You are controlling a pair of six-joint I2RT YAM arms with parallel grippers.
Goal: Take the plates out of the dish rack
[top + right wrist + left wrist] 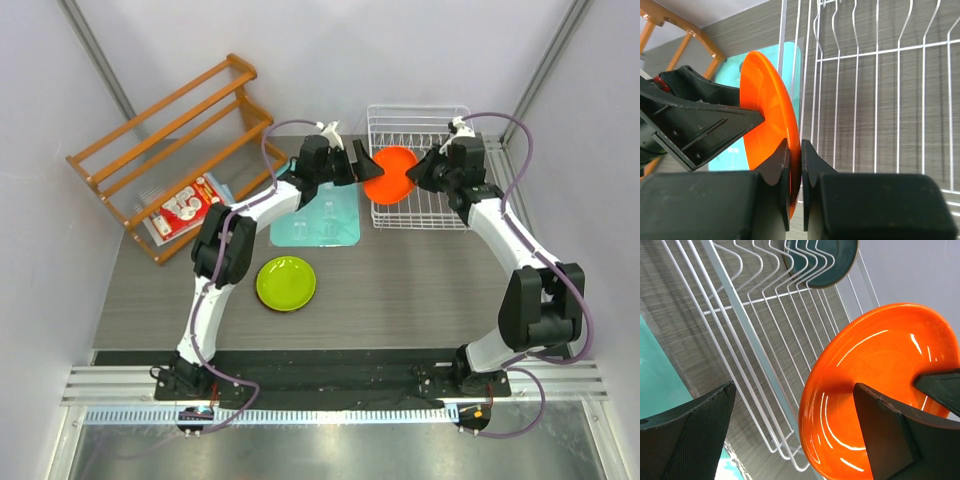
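Right hand (795,165) pinches the orange plate (767,110) by its rim; left hand (360,163) stands open at its other edge. Clamp left firmly before right releases.

I work in a robot lab cell: bare pale wall panels (330,50) box in a grey tabletop (400,290), an aluminium rail (85,385) runs along its near edge, and purple cables (522,135) loop loose.
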